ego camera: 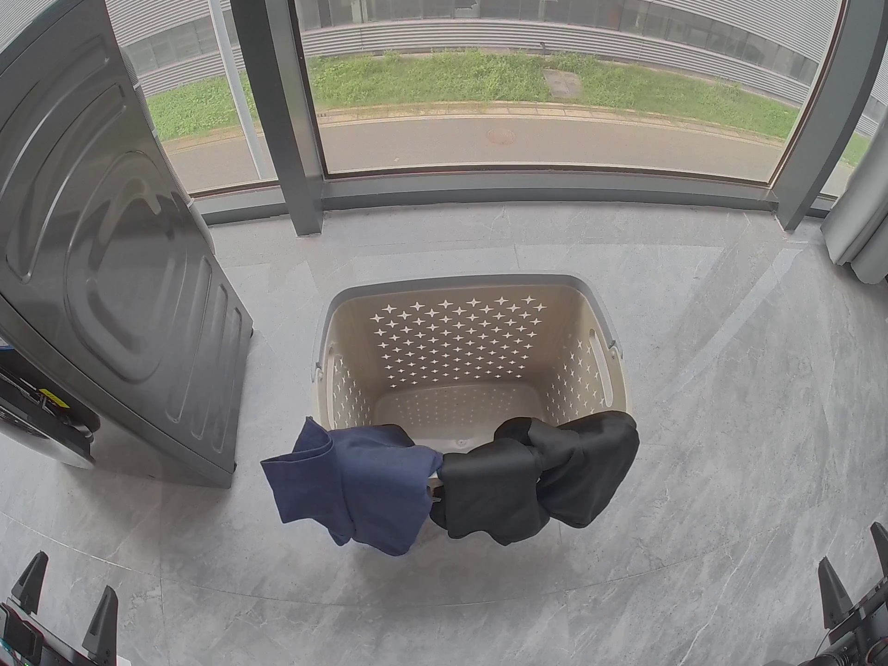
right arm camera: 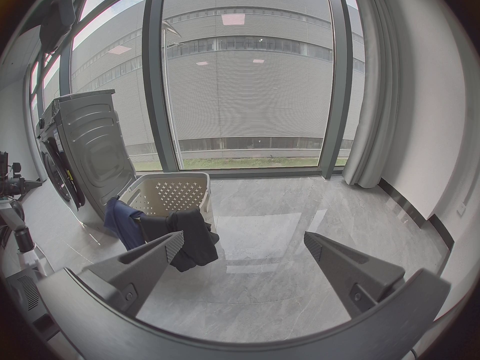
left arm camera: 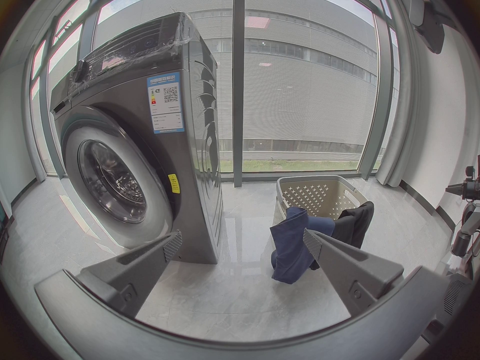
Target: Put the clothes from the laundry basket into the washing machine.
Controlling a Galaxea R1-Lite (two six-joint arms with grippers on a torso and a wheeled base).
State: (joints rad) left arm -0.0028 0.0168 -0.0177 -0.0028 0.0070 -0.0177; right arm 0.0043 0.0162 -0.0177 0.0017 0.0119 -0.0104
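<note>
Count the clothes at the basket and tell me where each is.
2. The blue garment hangs over the basket's near rim, toward the washer; the black garment hangs over that rim beside it, to the right. More could lie hidden behind them.

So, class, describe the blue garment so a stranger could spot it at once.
Find the beige laundry basket on the floor before the window. Two garments hang over its near rim. The blue garment hangs nearer the washing machine, beside the black garment.
</note>
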